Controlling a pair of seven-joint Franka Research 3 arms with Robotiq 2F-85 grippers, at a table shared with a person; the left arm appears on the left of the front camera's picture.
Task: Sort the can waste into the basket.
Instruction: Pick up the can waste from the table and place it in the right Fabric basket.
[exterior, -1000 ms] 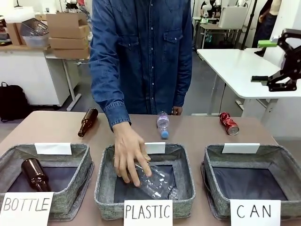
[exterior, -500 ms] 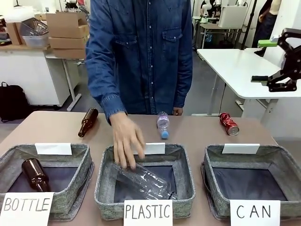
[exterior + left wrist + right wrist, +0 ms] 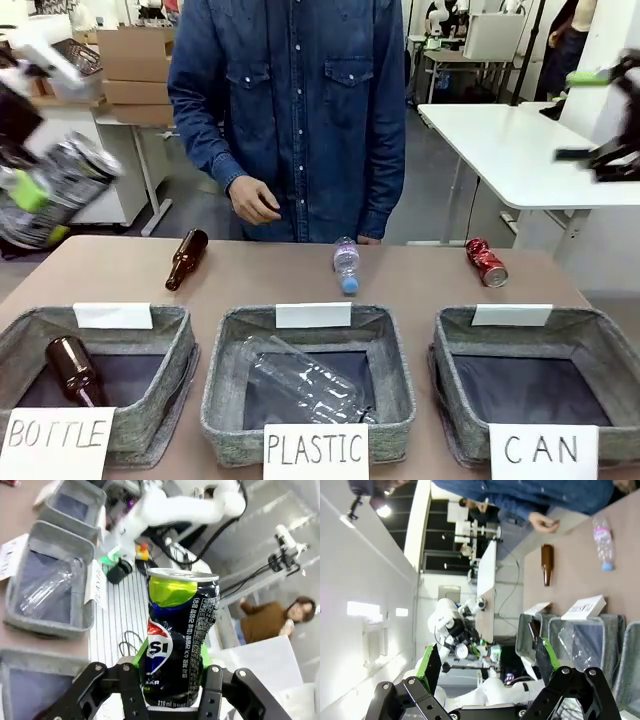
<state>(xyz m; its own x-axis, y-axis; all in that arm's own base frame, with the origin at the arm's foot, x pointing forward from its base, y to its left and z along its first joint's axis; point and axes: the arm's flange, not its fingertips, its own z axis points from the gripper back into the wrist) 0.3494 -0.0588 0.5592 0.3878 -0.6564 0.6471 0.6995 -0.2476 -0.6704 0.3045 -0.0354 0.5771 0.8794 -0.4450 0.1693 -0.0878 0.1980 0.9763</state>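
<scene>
The left tool has swung in, clamping a dented blue-black can.

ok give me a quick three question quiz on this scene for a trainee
1. True or false: the red can lies inside the CAN basket.
2. What does the left gripper hold?
A. a brown glass bottle
B. the dark blue can
C. nothing
3. Fill in the missing word: the right gripper has nothing between its fingers and is ____.

Key: 1 false; 2 B; 3 open
</scene>
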